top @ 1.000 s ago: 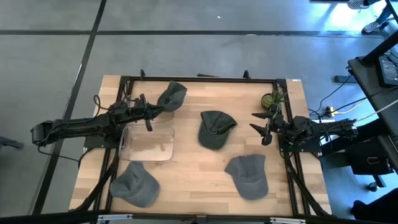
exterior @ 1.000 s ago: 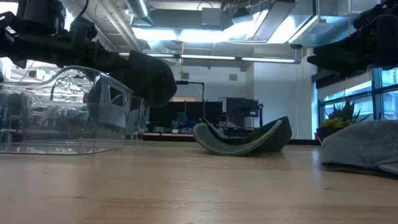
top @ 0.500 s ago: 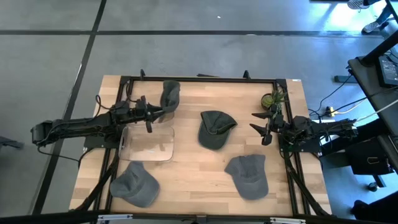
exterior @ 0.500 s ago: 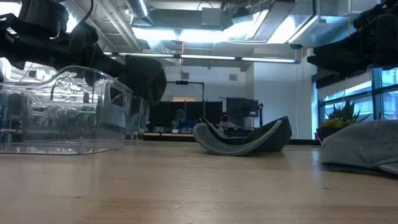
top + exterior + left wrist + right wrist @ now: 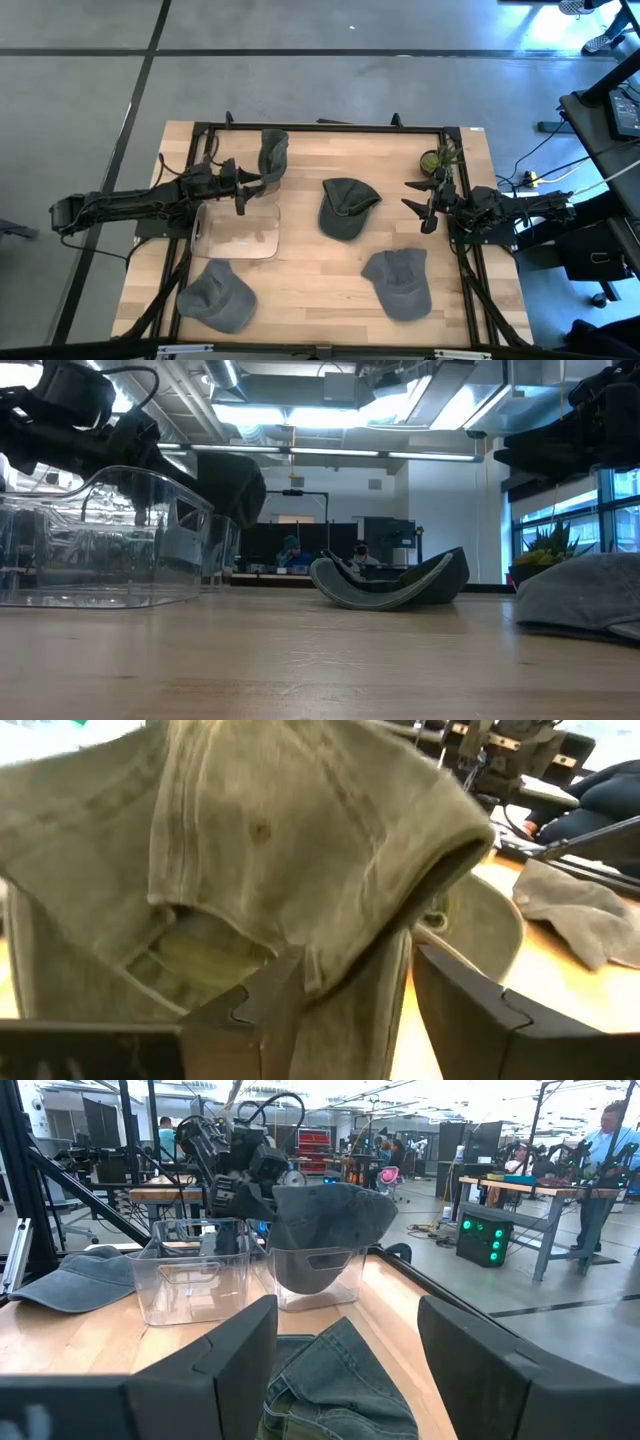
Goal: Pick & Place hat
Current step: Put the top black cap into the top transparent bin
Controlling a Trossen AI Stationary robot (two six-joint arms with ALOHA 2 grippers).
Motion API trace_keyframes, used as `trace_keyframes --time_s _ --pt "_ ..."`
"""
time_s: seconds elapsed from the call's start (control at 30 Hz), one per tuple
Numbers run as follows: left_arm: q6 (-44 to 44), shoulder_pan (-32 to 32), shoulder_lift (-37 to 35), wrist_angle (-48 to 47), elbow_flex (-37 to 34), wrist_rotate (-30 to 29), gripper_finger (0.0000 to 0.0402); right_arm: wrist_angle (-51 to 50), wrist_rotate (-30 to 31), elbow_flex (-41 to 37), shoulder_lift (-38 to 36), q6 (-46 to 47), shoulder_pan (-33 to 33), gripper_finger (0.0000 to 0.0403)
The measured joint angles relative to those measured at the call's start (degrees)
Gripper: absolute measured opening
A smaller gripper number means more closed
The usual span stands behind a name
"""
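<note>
A grey hat [image 5: 271, 156] hangs off the table, being let go by the left gripper [image 5: 250, 184] above the far edge of a clear plastic bin [image 5: 237, 229]; in the left wrist view its fabric [image 5: 300, 850] folds down between the two dark fingers [image 5: 255, 1010]. Three more grey hats lie on the pale wooden table [image 5: 310, 270]: one upturned at the middle [image 5: 345, 206], one toward the right near side [image 5: 398, 281], and one at the left near corner [image 5: 216, 296]. The right gripper [image 5: 425, 202] waits at the right edge with its fingers spread and nothing between them, near a small potted plant [image 5: 437, 160]. A black metal frame [image 5: 320, 127] borders the tabletop, which stands on a grey floor crossed by dark lines. From table height, a workshop shows beyond, with ceiling lights, benches and a person [image 5: 290, 550] far off.
</note>
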Motion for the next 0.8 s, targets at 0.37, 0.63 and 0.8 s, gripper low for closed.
trace_keyframes --time_s 0.37,0.63,0.8 --pt "-2.39 0.0 0.01 -5.03 0.0 6.54 0.0192 0.01 0.0 0.0 0.0 -0.01 0.0 0.0243" --pt "-2.22 0.02 0.0 -8.34 0.0 4.22 0.0192 0.0 0.0 0.0 0.0 0.1 0.0 0.0243" --pt "-3.38 0.02 0.0 -8.67 0.0 4.24 0.0192 -0.01 0.0 0.0 0.0 0.18 0.0 0.0243"
